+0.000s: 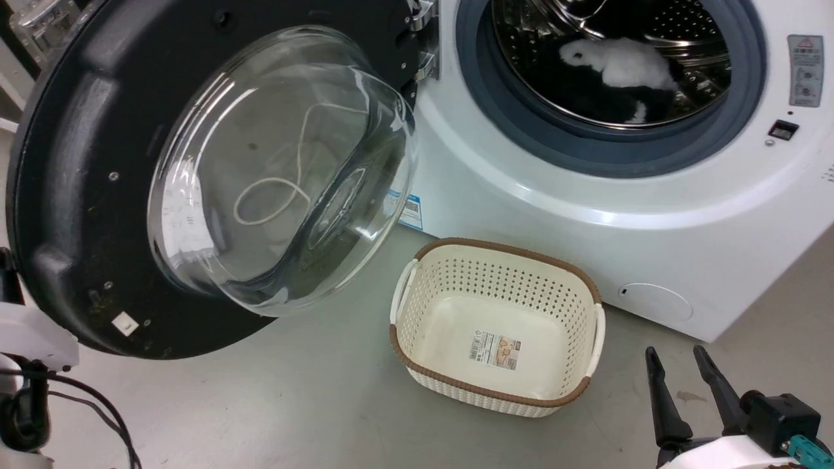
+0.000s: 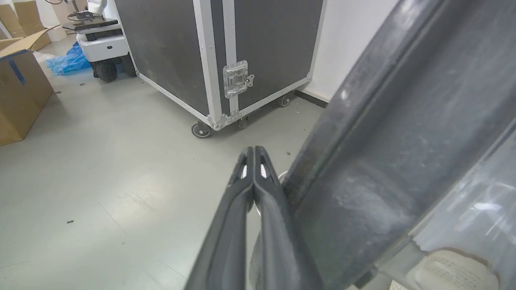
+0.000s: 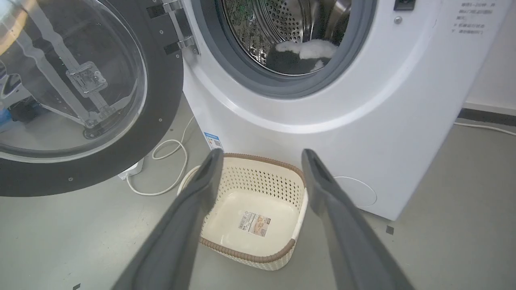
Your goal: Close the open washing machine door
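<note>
washing machine door (image 1: 71, 163): swung open, 9 o'clock of washing machine (image 1: 521, 195) drum
left gripper (image 2: 254, 157): fingers pressed together, empty, just beside door rim
right gripper (image 1: 677, 357): 5 o'clock head view, fingers up, spread wide, empty

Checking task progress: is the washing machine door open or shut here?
Open. The washing machine door stands swung out on its hinge, leaving the steel drum and the laundry inside exposed.
</note>
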Robot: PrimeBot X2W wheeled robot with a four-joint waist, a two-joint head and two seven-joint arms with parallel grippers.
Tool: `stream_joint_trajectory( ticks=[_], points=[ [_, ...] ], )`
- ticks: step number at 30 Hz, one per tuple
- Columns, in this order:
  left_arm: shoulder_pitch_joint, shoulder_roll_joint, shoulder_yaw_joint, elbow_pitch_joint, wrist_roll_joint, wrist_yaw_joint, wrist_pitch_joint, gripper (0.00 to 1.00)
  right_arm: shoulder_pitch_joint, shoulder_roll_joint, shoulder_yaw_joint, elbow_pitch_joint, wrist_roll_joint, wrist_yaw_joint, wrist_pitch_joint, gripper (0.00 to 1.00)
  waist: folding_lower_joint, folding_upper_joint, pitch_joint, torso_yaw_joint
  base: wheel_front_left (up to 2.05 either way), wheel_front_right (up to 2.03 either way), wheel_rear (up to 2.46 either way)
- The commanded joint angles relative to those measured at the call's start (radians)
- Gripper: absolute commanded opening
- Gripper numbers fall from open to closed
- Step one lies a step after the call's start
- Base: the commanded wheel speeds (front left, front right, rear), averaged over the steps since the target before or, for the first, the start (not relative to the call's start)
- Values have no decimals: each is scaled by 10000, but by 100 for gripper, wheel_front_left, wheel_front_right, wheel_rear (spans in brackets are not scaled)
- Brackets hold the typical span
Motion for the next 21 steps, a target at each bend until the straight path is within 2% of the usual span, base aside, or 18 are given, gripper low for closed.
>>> stream_joint_trajectory(
  ticks=[1,5,11,17,21],
  points=[
    [-142,229,-194,171,-269,-62,220,0,-72,3,-24,50,122,7,-94,100,-1,0,30,51,0,0,0],
    [-54,583,-761,280,-920,-92,731,0,-57,4,-42,87,197,7,-156,100,-1,0,44,146,0,0,0],
    [367,1297,-2060,-86,-2897,-154,2238,0,58,4,-114,233,425,8,-290,100,-1,0,-23,469,0,0,0],
    [697,1860,-3616,-1158,-4861,-216,3513,0,119,4,-166,512,681,8,-436,100,-1,0,-227,911,0,0,0],
    [762,2295,-4873,-2129,-5790,-257,3959,0,147,4,-254,741,885,8,-534,100,-1,0,-446,1203,0,0,0]
  ],
)
